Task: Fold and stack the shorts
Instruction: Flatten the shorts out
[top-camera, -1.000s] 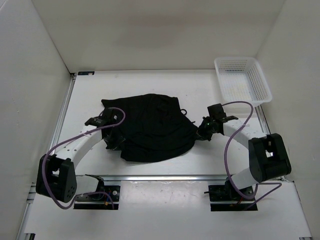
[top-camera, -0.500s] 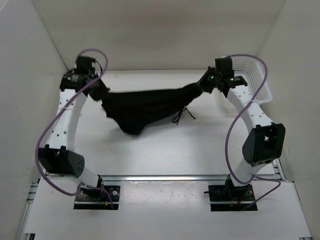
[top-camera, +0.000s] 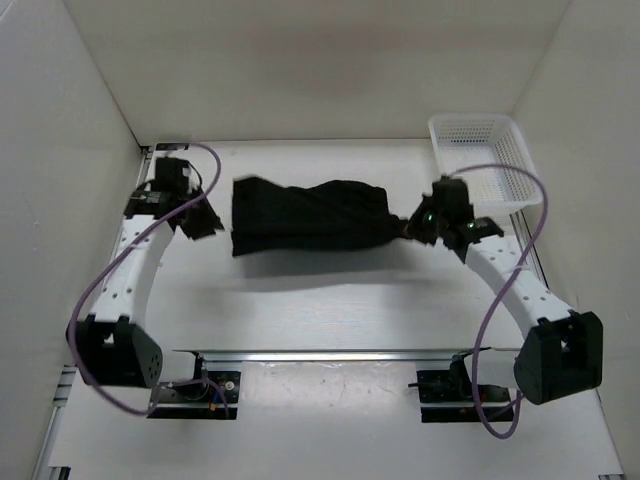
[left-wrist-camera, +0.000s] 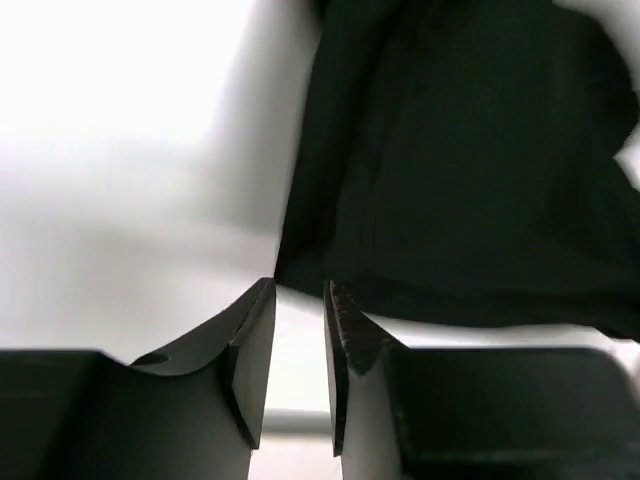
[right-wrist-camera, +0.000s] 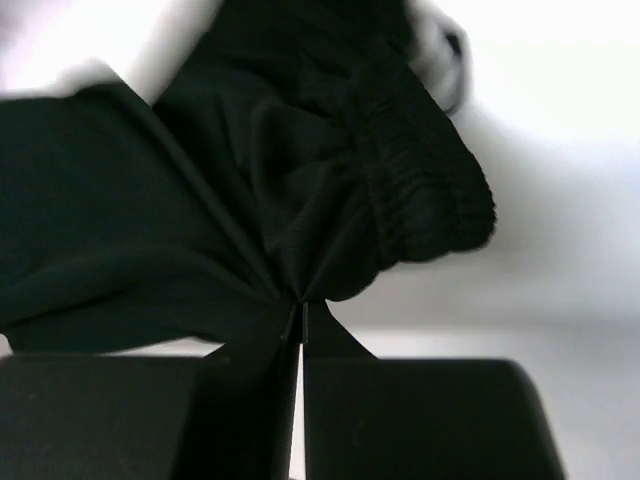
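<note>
Clamping 1 gathered, elasticated end of the black shorts (top-camera: 305, 215) between tightly closed fingers, the right gripper (right-wrist-camera: 300, 318) holds the garment stretched as a bunched band across the far middle of the white table (top-camera: 330, 320). The left gripper (left-wrist-camera: 298, 290), fingers narrowly parted and holding nothing, sits just beside the shorts' opposite edge. A white mesh basket (top-camera: 524, 165) stands at the far right corner.
</note>
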